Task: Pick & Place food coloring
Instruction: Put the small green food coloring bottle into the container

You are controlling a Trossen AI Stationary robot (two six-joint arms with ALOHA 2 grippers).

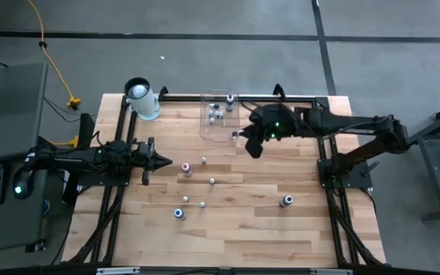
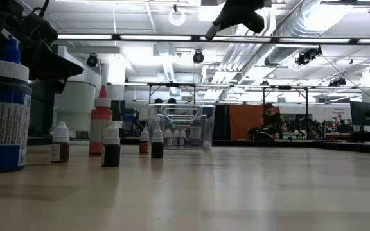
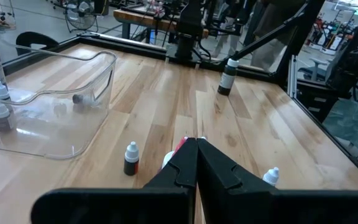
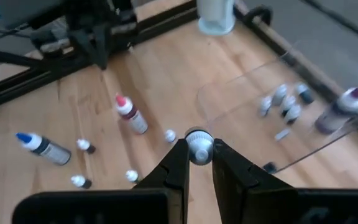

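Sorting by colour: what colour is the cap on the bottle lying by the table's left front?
Blue; the bottle's cap shows best in the right wrist view.

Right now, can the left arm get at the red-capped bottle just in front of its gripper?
Probably yes. The left gripper, shut and empty, points at the red-capped bottle with bare table between them; nothing blocks it, though the jaws must open first.

Dark jointed arms [image 1: 357, 122], green indicator lights

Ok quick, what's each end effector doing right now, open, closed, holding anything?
Left end effector: closed, holding nothing, low over the table's left side.
Right end effector: closed on a small white-capped food coloring bottle, beside the clear bin.
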